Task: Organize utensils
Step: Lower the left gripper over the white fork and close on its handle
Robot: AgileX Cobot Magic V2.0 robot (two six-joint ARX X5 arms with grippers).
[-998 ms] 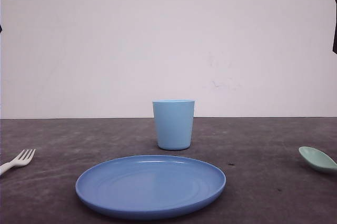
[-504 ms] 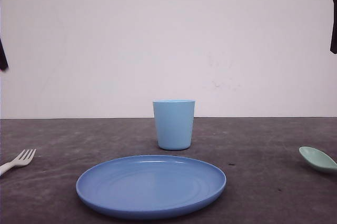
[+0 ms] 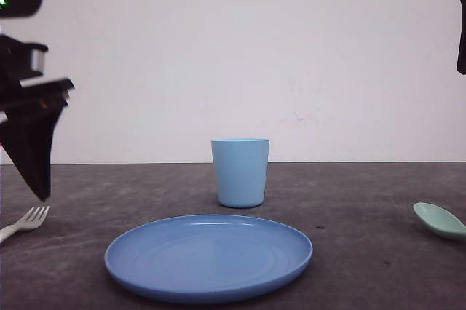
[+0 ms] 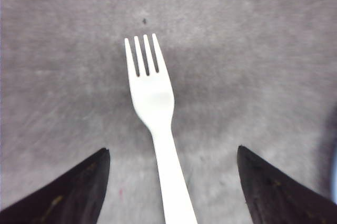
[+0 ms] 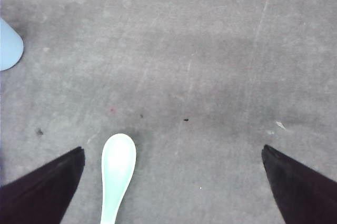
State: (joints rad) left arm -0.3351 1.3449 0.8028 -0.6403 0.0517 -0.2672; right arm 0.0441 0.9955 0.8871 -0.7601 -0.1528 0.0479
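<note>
A white fork (image 3: 25, 221) lies at the table's left edge, tines pointing toward the middle. My left gripper (image 4: 172, 149) hangs open just above it, its handle (image 4: 171, 182) running between the two dark fingers without touching either. One of those fingers (image 3: 33, 150) points down over the fork in the front view. A mint-green spoon (image 3: 439, 220) lies at the right edge. My right gripper (image 5: 172, 148) is open above it, and the spoon's bowl (image 5: 118, 158) sits close to one finger, apart from it.
A round blue plate (image 3: 208, 292) rests at the front centre, with a light blue cup (image 3: 240, 172) upright behind it. The cup's edge (image 5: 8, 45) shows in the right wrist view. Dark grey tabletop (image 3: 364, 193) lies bare between plate and spoon.
My left arm has come down into the front view at the left, still moving over the fork. The fork, spoon, plate, cup and right arm stay put.
</note>
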